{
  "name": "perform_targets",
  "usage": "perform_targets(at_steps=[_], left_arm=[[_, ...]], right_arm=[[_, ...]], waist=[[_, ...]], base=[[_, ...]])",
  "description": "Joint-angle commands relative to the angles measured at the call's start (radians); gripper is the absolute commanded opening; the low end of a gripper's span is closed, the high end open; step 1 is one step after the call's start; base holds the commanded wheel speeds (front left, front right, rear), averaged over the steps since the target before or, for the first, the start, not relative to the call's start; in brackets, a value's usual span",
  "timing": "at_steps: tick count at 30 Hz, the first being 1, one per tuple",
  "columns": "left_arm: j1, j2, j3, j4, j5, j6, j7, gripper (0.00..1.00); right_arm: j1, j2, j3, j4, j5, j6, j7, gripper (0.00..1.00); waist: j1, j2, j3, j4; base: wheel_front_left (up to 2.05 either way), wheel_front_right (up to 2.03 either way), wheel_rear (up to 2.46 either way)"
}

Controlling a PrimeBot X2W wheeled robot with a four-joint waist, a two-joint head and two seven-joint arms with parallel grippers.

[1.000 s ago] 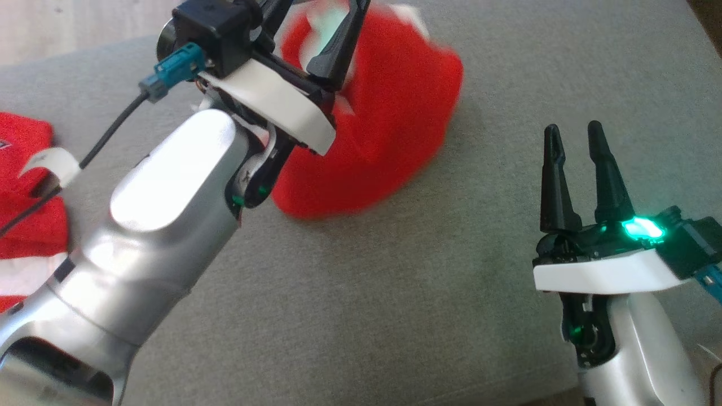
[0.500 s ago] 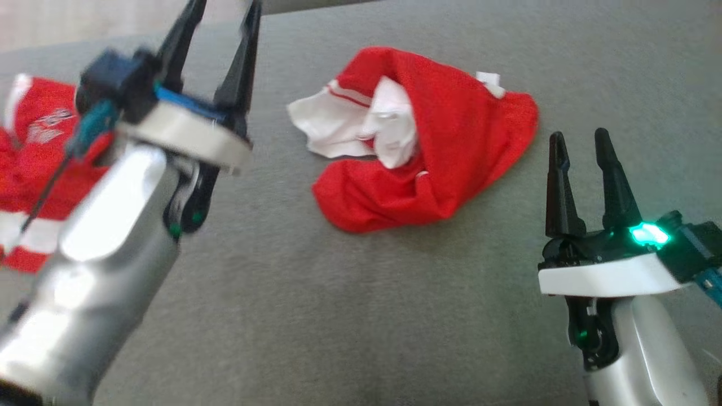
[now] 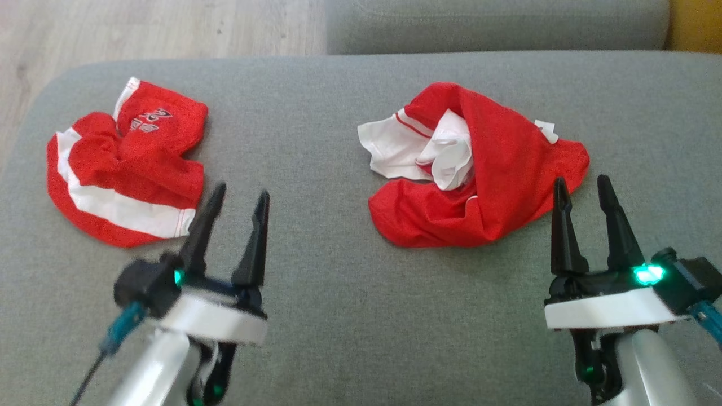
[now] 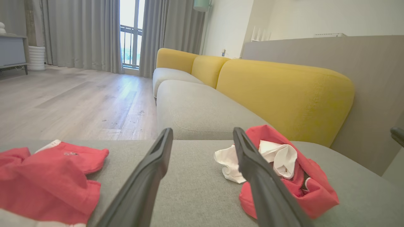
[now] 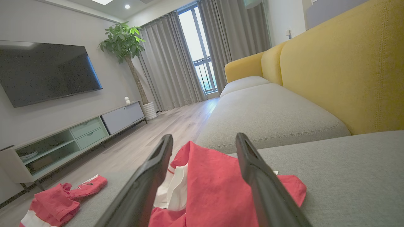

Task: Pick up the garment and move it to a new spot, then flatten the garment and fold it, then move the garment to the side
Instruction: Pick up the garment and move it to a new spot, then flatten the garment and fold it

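The garment (image 3: pixel 496 169) is a crumpled red piece with white inner parts, lying loose on the grey cushion (image 3: pixel 338 316) right of centre. My right gripper (image 3: pixel 581 180) stands open just in front of its right end, fingertips close to the red cloth. My left gripper (image 3: pixel 242 190) is open at the near left, well apart from the garment. In the left wrist view the garment (image 4: pixel 315 192) lies behind the right finger of the left gripper (image 4: pixel 202 130). In the right wrist view the right gripper (image 5: pixel 204 136) frames the garment (image 5: pixel 214 186) between its empty fingers.
A second red and white garment (image 3: pixel 127 163) lies crumpled at the cushion's far left, just beyond my left fingertips. Wood floor (image 3: pixel 141 28) lies past the cushion's rounded left and far edge. Another grey seat (image 3: pixel 496 22) and a yellow backrest (image 4: pixel 284 91) stand beyond.
My left arm has drawn back from over the garment to the near left, leaving it loose on the cushion. The head view has shifted too. The right gripper has barely moved.
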State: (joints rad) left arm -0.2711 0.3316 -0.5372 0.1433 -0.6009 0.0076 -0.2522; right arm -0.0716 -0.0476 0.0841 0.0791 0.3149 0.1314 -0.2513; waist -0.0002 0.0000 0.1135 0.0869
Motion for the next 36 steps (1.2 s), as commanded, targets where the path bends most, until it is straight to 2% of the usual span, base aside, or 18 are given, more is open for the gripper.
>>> perform_targets(at_steps=[1, 10, 20, 25, 31, 36], left_arm=[[-0.011, 0.001, 0.069, -0.047, 0.019, -0.004, -0.009, 1.00], [0.145, -0.121, 0.194, -0.058, 0.133, -0.055, -0.009, 1.00], [0.130, -0.184, 0.259, -0.035, 0.203, -0.116, -0.009, 1.00], [0.118, -0.209, 0.259, -0.015, 0.214, -0.130, -0.009, 1.00], [0.101, -0.226, 0.250, 0.008, 0.215, -0.136, -0.009, 1.00], [0.091, -0.238, 0.240, 0.023, 0.211, -0.138, -0.009, 1.00]], right_arm=[[-0.009, -0.003, 0.021, -0.027, -0.011, -0.001, -0.010, 1.00], [0.015, -0.003, 0.022, -0.015, -0.004, -0.001, -0.010, 1.00], [-0.004, -0.003, 0.060, 0.000, -0.040, -0.001, -0.010, 1.00], [-0.043, -0.003, 0.123, 0.077, -0.088, -0.001, -0.002, 1.00], [-0.115, -0.003, 0.208, 0.177, -0.130, -0.001, 0.067, 1.00], [-0.193, -0.003, 0.261, 0.308, -0.207, -0.001, 0.133, 1.00]], waist=[[0.0002, 0.0000, -0.017, 0.007], [0.0002, 0.0000, -0.038, 0.000], [0.0002, 0.0000, 0.001, 0.020], [0.0002, 0.0000, 0.033, 0.057], [0.0002, 0.0000, 0.061, 0.101], [0.0002, 0.0000, 0.075, 0.137]], base=[[0.00, 0.00, 0.00], [0.00, 0.00, 0.00], [0.00, 0.00, 0.00], [0.00, 0.00, 0.00], [0.00, 0.00, 0.00], [0.00, 0.00, 0.00]])
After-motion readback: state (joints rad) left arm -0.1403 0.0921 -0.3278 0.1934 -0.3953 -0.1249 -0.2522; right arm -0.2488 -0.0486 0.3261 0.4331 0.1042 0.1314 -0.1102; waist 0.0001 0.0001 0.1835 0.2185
